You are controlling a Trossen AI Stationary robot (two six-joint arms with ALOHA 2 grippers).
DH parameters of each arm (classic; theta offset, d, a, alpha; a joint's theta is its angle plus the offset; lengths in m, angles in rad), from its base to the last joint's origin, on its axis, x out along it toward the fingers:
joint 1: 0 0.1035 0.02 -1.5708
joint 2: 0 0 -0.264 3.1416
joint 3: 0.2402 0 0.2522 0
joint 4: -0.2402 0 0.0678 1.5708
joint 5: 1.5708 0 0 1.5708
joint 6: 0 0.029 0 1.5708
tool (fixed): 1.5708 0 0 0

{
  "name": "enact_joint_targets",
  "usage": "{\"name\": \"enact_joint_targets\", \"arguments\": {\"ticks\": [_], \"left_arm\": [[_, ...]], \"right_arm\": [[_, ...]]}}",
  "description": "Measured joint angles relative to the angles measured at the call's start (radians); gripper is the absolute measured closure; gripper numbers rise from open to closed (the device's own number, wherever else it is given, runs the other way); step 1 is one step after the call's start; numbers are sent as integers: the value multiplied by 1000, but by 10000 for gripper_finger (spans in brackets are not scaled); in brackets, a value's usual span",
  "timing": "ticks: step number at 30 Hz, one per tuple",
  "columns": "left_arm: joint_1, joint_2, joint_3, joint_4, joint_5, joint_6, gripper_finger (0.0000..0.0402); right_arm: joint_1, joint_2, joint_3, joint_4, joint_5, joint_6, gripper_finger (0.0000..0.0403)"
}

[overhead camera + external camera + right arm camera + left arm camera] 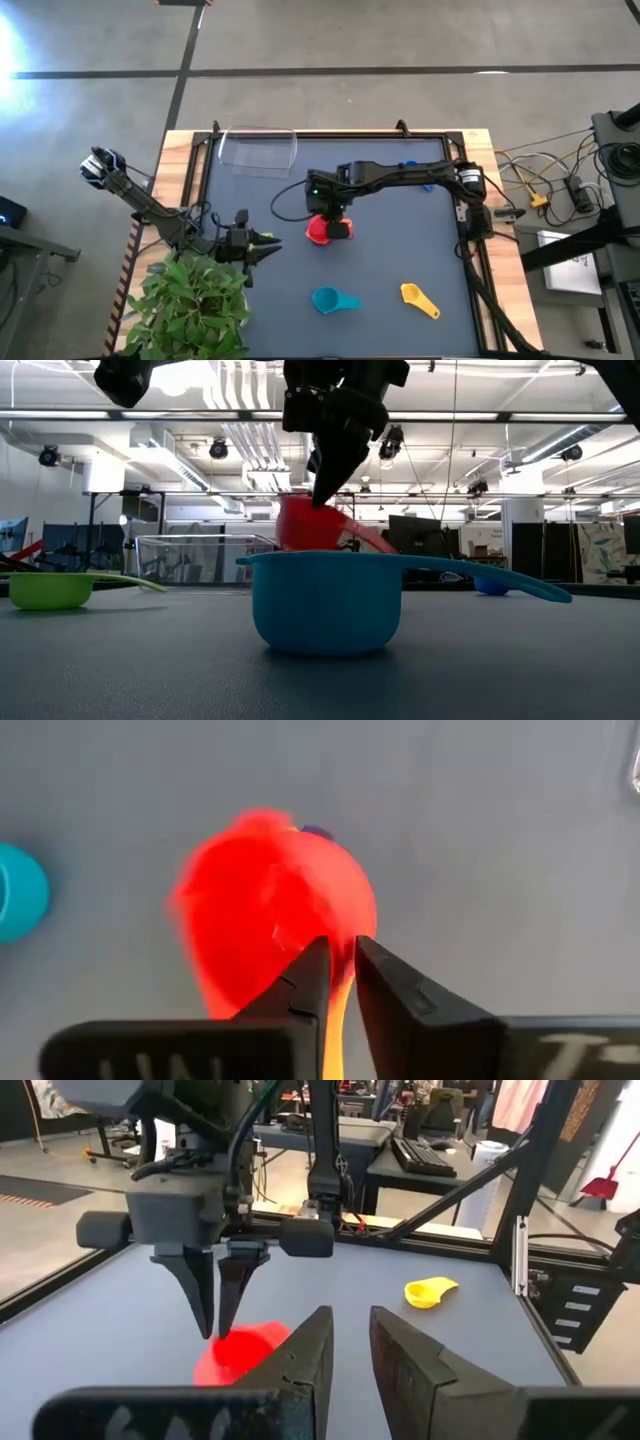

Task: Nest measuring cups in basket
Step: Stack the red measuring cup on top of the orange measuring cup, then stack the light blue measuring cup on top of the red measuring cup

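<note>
1. Zero cups show inside the basket (258,150), well away from the right jaws (322,226).
2. Right jaws pinch the red cup (318,231) by its rim.
3. Teal cup (328,299), yellow cup (417,297) wait on the table (400,240); left jaws (270,241) nearly closed, empty.
</note>
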Motion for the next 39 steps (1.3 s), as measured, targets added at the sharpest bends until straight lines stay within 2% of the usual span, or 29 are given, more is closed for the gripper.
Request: {"name": "enact_joint_targets", "arguments": {"ticks": [6,11,16,21,24,33,39], "left_arm": [[0,0,-1,0,0,-5,349],[0,0,-1,1,0,-10,349],[0,0,-3,1,0,-16,349],[0,1,-4,2,0,-32,349],[0,1,-17,7,0,-68,349],[0,1,-63,40,0,-209,349],[-5,1,-164,214,0,-255,349]], "right_arm": [[-3,-14,0,-5,25,22,296],[20,-28,0,-93,30,122,270],[154,-51,-24,-121,33,224,262],[322,-51,-60,-111,147,323,263],[394,-52,-97,-68,157,428,259],[535,-51,-176,81,169,701,247],[594,-51,-180,122,244,810,216]]}}
